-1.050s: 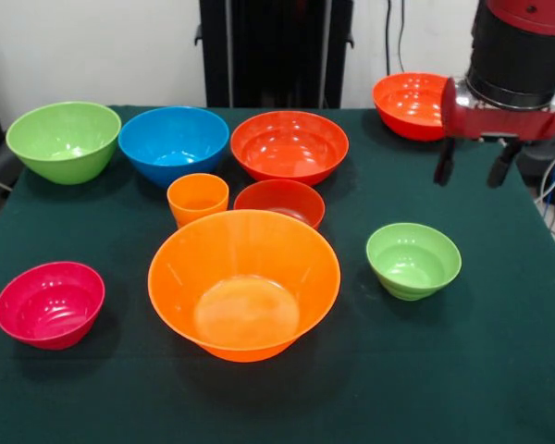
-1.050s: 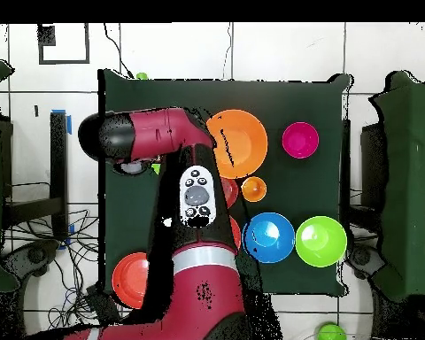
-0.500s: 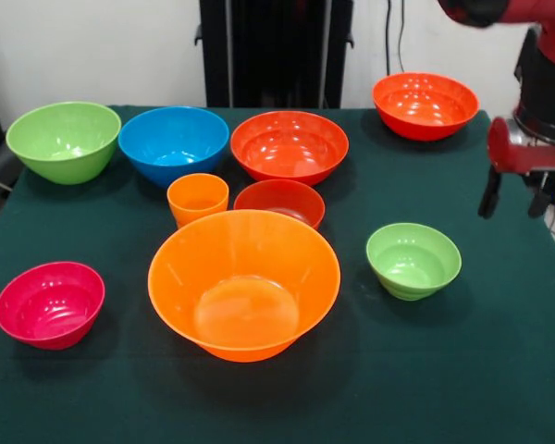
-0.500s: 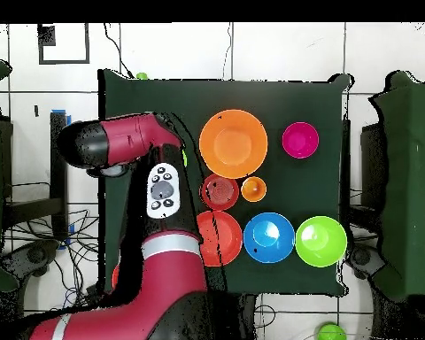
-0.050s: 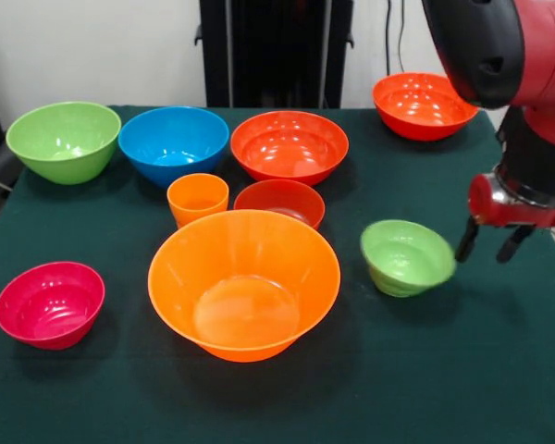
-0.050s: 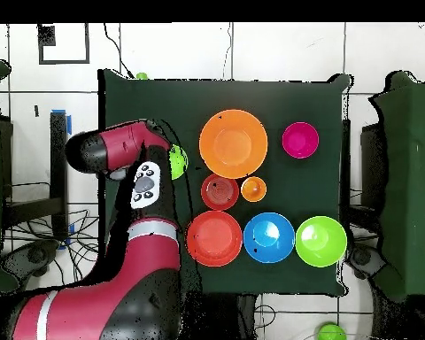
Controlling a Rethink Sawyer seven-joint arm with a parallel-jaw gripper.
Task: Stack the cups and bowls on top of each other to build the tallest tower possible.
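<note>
My gripper [image 5: 488, 243] is open, low over the table at the right side of the small green bowl [image 5: 407, 257]. Its left finger [image 5: 464, 240] is at the bowl's right rim, and the bowl tilts rightward. The largest orange bowl [image 5: 244, 282] stands empty in the middle front. Behind it are the orange cup [image 5: 198, 198] and the small red-orange bowl [image 5: 279, 202]. In the overhead view the arm hides the gripper, and only part of the small green bowl [image 6: 177, 161] shows beside the orange bowl [image 6: 233, 142].
Along the back stand a green bowl [image 5: 64, 140], a blue bowl [image 5: 174, 143] and a red-orange bowl [image 5: 289, 146]. Another red-orange bowl [image 5: 423, 104] sits at the back right corner. A pink bowl [image 5: 50, 303] is at the front left.
The gripper has come down and towards the front, from higher over the table's right side to the small green bowl's right rim. The bowl has shifted slightly left and tipped.
</note>
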